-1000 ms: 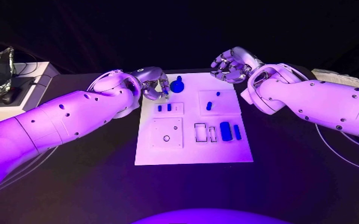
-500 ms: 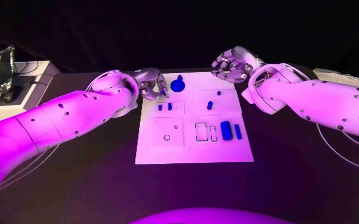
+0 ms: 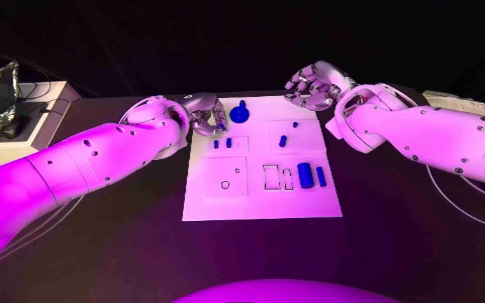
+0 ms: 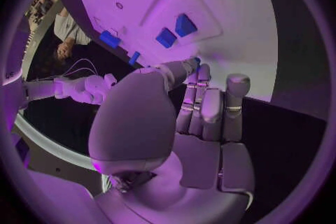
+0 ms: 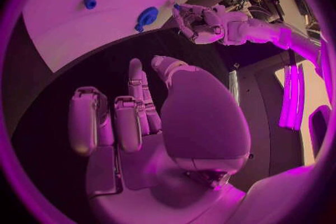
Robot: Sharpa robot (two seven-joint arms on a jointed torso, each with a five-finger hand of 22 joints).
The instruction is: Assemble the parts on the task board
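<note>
Task board [image 3: 261, 201] | parts: seven blue (some tiny) | left hand [image 3: 206, 116] pinching one | right hand [image 3: 311, 88] curled, holding nothing

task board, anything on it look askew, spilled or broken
Nothing stands out. The task board lies flat and square on the table, and its blue parts, like the round knobbed piece and the cylinder, look whole. The left hand hangs at its far left edge, its fingers curled; whether they pinch anything is unclear.

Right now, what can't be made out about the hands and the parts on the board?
- Left hand: head view too small, and in the left wrist view its own fingers hide whether it pinches a part.
- Right hand: head view, curled fingers hide the palm.
- Small parts on the task board: shapes too small.
</note>
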